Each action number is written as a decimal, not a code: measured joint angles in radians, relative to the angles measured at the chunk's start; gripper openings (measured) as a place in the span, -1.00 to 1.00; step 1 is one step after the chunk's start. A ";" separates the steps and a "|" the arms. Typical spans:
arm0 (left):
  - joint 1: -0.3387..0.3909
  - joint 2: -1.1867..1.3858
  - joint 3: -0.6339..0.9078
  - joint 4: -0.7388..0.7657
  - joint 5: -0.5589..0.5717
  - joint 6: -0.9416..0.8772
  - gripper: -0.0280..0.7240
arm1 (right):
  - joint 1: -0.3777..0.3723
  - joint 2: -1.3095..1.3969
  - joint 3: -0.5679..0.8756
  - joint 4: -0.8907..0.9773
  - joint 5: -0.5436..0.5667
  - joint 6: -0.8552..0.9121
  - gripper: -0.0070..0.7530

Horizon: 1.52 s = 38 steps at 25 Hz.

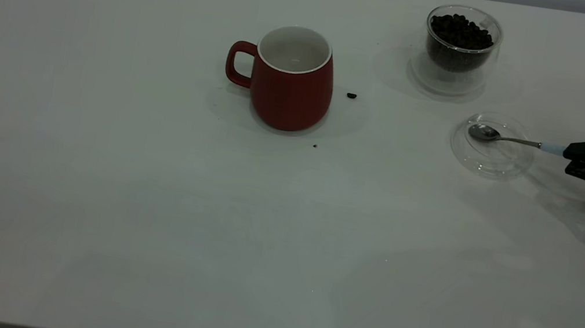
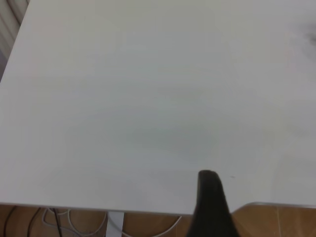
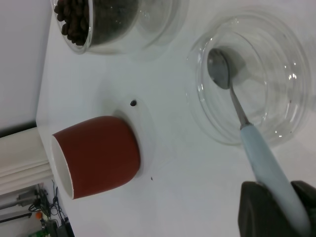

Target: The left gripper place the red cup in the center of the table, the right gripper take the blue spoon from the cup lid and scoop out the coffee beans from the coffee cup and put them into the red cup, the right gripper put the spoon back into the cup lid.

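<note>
Right gripper pinching blue spoon handle, bowl in cup lid

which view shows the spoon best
The right wrist view: the spoon fills the frame, bowl in the glass lid, blue handle between the right gripper fingers. The exterior view shows it small and side-on. The left wrist view shows none of it.

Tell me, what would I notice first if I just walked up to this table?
Probably the red cup, standing upright near the middle of the white table, with one stray coffee bean lying just beside it. Then the glass coffee cup full of dark coffee beans at the far right, and the right gripper holding the blue spoon, whose bowl sits in the clear cup lid.
</note>
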 joint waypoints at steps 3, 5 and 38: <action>0.000 0.000 0.000 0.000 0.000 0.000 0.64 | 0.000 0.000 0.000 0.000 0.005 0.000 -0.43; 0.000 0.000 0.000 0.000 0.000 0.000 0.64 | 0.000 0.000 0.000 0.000 0.005 0.000 -0.28; 0.000 0.000 0.000 0.000 0.000 0.000 0.64 | 0.000 -0.439 0.117 -0.498 -0.307 0.373 0.24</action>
